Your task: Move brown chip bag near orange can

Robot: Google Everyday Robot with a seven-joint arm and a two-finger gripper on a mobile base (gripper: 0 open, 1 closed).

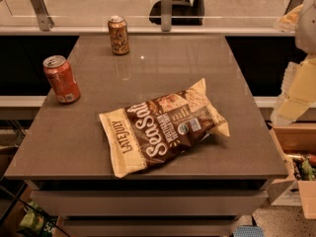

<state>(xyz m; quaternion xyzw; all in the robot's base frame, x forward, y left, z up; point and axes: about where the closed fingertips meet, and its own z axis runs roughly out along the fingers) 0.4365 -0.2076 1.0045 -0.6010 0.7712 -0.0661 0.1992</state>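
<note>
The brown chip bag (pixel 165 127) lies flat on the grey table (pixel 163 68), near the front edge and right of the middle, its white "Sea Salt" lettering facing up. The orange can (pixel 118 35) stands upright near the table's back edge, left of the middle, well away from the bag. My gripper (pixel 295 90) is the pale cream shape at the right edge of the view. It hangs off the table's right side, well above the bag's height, and touches nothing.
A redder can with a white label patch (pixel 61 79) stands at the table's left edge. A glass railing with metal posts (pixel 167 6) runs behind the table. Cardboard boxes (pixel 296 157) sit on the floor at the right.
</note>
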